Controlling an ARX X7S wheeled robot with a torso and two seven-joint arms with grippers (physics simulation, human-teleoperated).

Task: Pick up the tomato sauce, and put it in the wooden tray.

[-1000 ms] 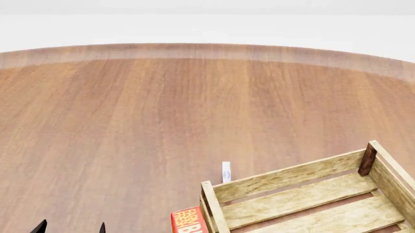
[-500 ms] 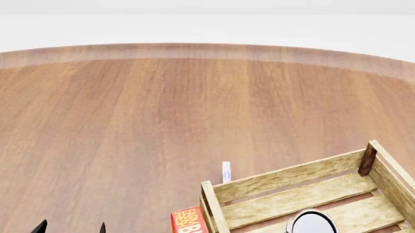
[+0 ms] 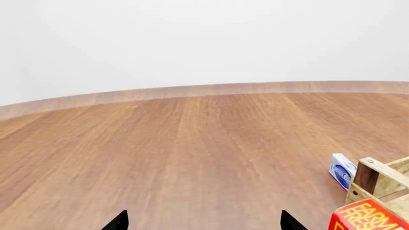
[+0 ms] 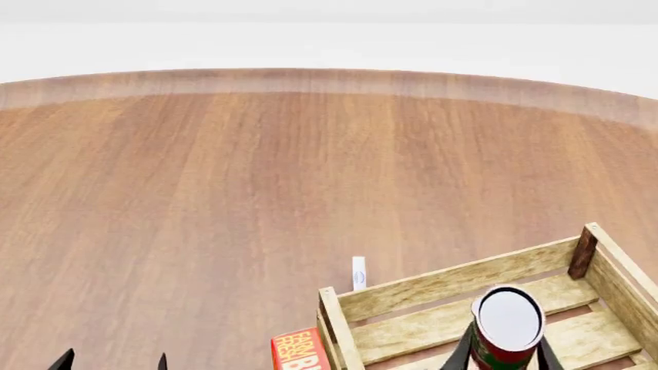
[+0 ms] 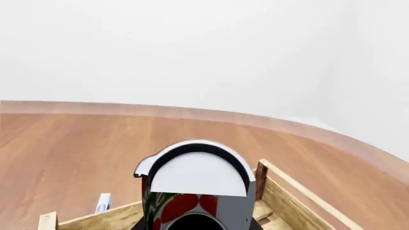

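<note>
The tomato sauce can (image 4: 507,327) has a red, white and black label and a flat pale top. It is held above the inside of the wooden tray (image 4: 452,284) at the lower right of the head view. My right gripper (image 4: 504,356) is shut on it, with dark fingers on both sides of the can. In the right wrist view the can (image 5: 195,191) fills the middle, over the tray (image 5: 300,201). My left gripper (image 4: 113,361) is open and empty at the lower left, and its two dark fingertips (image 3: 118,221) show wide apart over bare table.
A red box (image 4: 298,351) lies against the tray's left corner and also shows in the left wrist view (image 3: 367,218). A small white and blue packet (image 4: 359,273) stands just behind the tray's far wall. The brown wooden table (image 4: 257,177) stretches far ahead.
The can has risen into the head view, held by the right gripper, and moved up and forward over the tray. The left gripper has not moved.
</note>
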